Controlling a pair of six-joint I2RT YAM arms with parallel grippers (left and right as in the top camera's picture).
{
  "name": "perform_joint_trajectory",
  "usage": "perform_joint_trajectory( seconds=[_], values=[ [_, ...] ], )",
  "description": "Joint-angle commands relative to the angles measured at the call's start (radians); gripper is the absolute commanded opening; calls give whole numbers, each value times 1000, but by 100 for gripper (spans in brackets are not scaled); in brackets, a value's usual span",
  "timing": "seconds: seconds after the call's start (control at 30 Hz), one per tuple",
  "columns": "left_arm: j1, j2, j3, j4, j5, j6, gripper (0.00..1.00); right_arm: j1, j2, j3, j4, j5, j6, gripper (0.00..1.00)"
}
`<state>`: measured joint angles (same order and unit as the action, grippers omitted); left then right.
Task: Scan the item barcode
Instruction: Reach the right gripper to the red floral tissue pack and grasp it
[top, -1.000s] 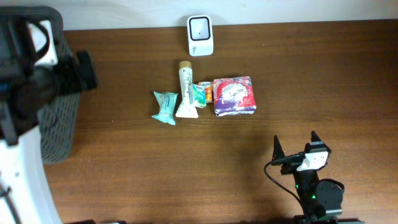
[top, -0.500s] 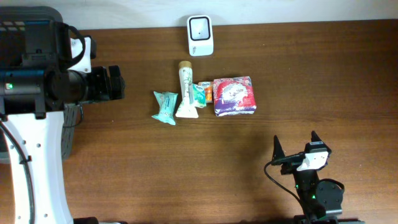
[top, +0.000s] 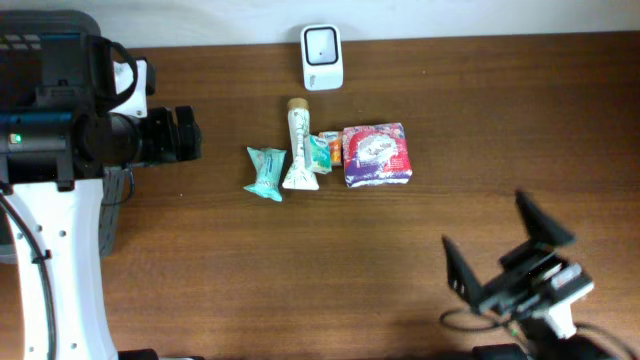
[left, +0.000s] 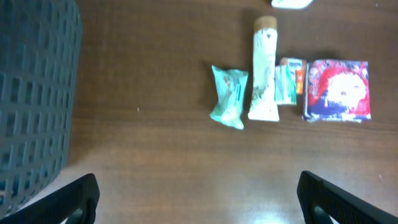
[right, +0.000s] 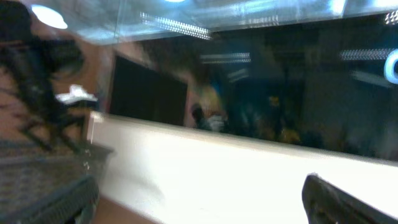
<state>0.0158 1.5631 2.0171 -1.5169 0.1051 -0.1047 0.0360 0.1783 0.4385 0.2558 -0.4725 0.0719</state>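
Four items lie in a row mid-table: a teal packet (top: 266, 172) (left: 229, 96), a white tube (top: 297, 145) (left: 263, 71), a small green and orange packet (top: 322, 150) (left: 289, 81) and a red and purple pack (top: 377, 154) (left: 339, 90). A white scanner (top: 321, 56) stands at the table's back edge. My left gripper (top: 190, 135) (left: 199, 202) hangs open to the left of the row, holding nothing. At the front right, my right gripper (top: 500, 248) (right: 199, 208) is open and empty, tilted up toward a wall in its blurred wrist view.
A dark grey mesh basket (left: 31, 93) (top: 108, 215) stands at the table's left edge, partly under my left arm. The tabletop (top: 480, 120) is brown wood, with a pale wall behind its back edge.
My left arm swung in from the left edge a second ago, then held still. Within the last half second my right gripper rose, tilted up and shifted right. The items have not moved.
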Motion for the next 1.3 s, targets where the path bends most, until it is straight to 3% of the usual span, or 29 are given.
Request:
perform_joint_trajectory(
  seconds=[0.0,0.2,0.27,0.33,0.4,0.53,0.73,0.8,0.87,0.93,1.17,1.2,1.27],
  values=[
    [-2,-3,-3,5,11,12,99,-4,291,332,-342,87,-282,99],
    [-2,-3,-3,5,11,12,99,-4,1033,1051,-1126,92,-281,99],
    [-2,-3,-3,5,11,12,99,-4,1233,1213,-1319,80,-274,99],
    [-2,-3,-3,5,11,12,99,-4,1333,1229,-1368,43,-274,99],
    [-2,-3,-3,5,11,12,99,-5,1463,1229,-1317,39,-273,99],
    [-2,-3,-3,5,11,12,99,-51,1711,1229,-1273,31,-123,99],
    [-2,-3,-3,5,11,12,99,-50,1919,1229,-1240,-48,-116,98],
    [-2,-3,-3,5,11,12,99,-50,1988,1229,-1189,-162,-116,81],
    [-2,-3,-3,5,11,12,99,-50,2023,1229,-1183,-205,-116,79],
    [-2,-3,-3,6,11,12,99,-50,2037,1218,-1181,-205,-116,68],
    [-2,-3,-3,5,11,12,99,-41,2039,1116,-1132,-206,-168,65],
    [-2,-3,-3,6,11,12,99,-29,2039,1088,-1109,-205,-169,61],
    [-2,-3,-3,5,11,12,99,-14,2039,1071,-1088,-204,-168,43]
  ],
)
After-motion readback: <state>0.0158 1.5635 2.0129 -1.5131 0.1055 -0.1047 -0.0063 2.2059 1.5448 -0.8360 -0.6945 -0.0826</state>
